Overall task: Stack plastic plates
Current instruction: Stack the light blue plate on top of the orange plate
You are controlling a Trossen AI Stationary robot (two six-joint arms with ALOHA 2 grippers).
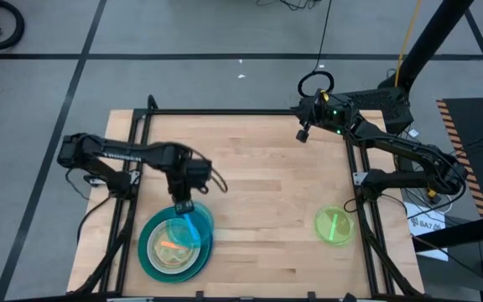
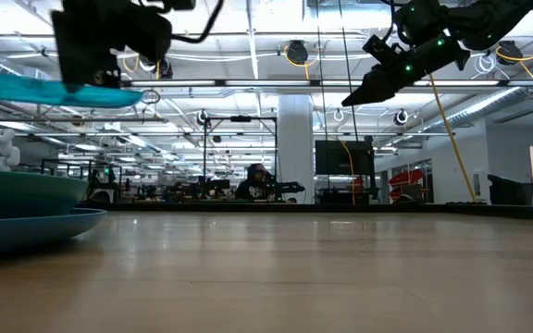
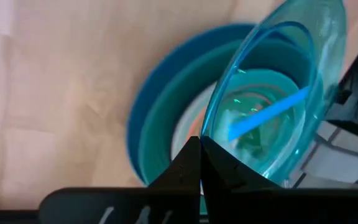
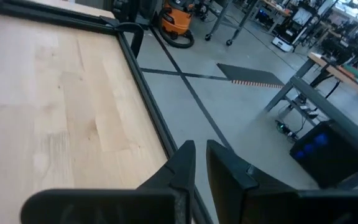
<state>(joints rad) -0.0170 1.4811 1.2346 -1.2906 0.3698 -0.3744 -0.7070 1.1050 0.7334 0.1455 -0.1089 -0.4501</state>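
High view: left jaws [image 1: 184, 205] clamp one cyan plate [image 1: 193, 225] above one stack [image 1: 174, 245]; one lime plate [image 1: 334, 226] apart; right jaws [image 1: 303, 134] nearly closed, empty.

Black jointed arms [image 1: 124, 155], looped cables, green light, wedge-shaped fingers [image 4: 182, 163]

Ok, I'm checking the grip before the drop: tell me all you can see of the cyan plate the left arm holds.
The translucent cyan plate is a small round dish of clear-looking plastic with a raised rim. The left pincer is shut on its edge and holds it roughly level in the air above the plate stack, touching nothing else. The stack's colours show through it.
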